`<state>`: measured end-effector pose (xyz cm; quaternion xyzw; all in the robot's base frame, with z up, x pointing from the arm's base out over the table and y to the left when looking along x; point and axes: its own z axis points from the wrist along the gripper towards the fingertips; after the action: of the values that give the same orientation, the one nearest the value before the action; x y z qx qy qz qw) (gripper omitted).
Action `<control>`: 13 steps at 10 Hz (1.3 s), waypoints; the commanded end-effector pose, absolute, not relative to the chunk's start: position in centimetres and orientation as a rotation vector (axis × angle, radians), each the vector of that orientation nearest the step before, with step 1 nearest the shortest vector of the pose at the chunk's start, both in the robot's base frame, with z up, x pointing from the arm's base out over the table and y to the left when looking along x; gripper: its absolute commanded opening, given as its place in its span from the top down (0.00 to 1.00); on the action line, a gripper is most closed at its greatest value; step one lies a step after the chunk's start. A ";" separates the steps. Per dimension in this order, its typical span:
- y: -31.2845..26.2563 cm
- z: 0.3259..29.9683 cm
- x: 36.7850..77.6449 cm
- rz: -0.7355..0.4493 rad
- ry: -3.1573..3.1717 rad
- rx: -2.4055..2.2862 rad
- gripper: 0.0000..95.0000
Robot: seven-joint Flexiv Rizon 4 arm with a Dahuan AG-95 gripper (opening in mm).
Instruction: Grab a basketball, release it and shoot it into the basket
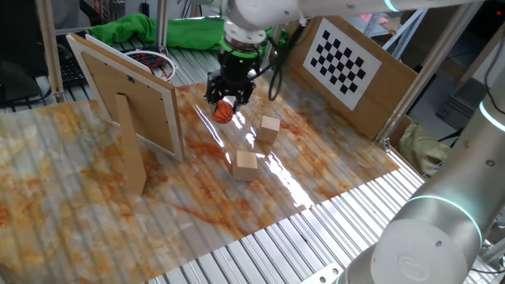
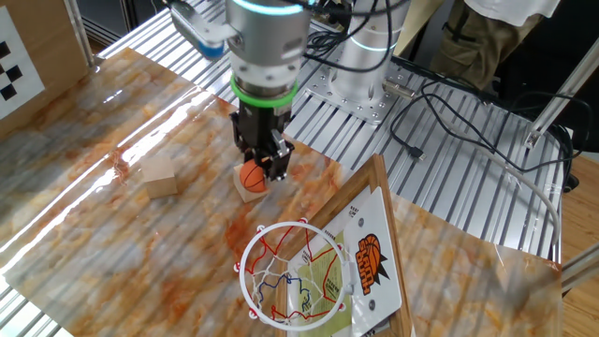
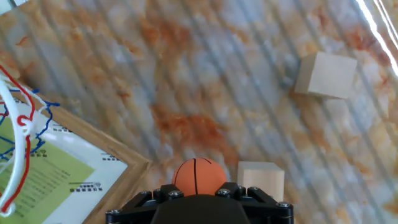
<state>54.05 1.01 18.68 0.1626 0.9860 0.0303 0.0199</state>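
Observation:
The basketball (image 1: 225, 111) is a tiny orange ball with dark seams, held between my gripper's (image 1: 226, 101) black fingers above the marbled table. It also shows in the other fixed view (image 2: 254, 176) and at the bottom of the hand view (image 3: 199, 176). My gripper (image 2: 265, 161) is shut on it. The basket (image 2: 290, 275) is a white ring with mostly red net on an upright wood-framed panel (image 1: 130, 99), to the left of the gripper in the one fixed view. Its ring (image 1: 151, 61) peeks behind the panel, and its rim (image 3: 18, 149) shows at the left of the hand view.
Two tan wooden cubes lie on the table: one (image 1: 270, 128) right of the gripper, one (image 1: 245, 166) nearer the front. A brown checkerboard board (image 1: 344, 61) leans at the back right. A green cloth (image 1: 173, 31) lies behind. Metal slats (image 1: 316, 237) edge the table.

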 end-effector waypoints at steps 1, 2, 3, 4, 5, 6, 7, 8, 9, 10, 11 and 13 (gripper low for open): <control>1.0 18.6 54.2 0.174 3.036 0.448 1.00; 1.0 18.6 54.2 0.167 3.035 0.436 1.00; 1.0 18.6 54.2 0.149 3.036 0.410 1.00; 1.0 18.6 54.2 0.129 3.025 0.362 1.00; 1.0 18.6 54.2 0.128 3.024 0.355 1.00; 1.0 18.6 54.2 0.132 3.007 0.352 1.00; 1.0 18.6 54.2 0.143 2.984 0.348 1.00; 1.0 18.6 54.2 0.127 2.987 0.329 1.00; 1.0 18.6 54.2 0.113 2.985 0.310 1.00; 1.0 18.6 54.2 0.108 2.994 0.285 1.00; 1.0 18.6 54.2 0.110 3.003 0.252 1.00; 1.0 18.6 54.2 0.111 3.008 0.197 1.00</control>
<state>54.54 1.04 18.62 0.0667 0.9953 0.0357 0.0611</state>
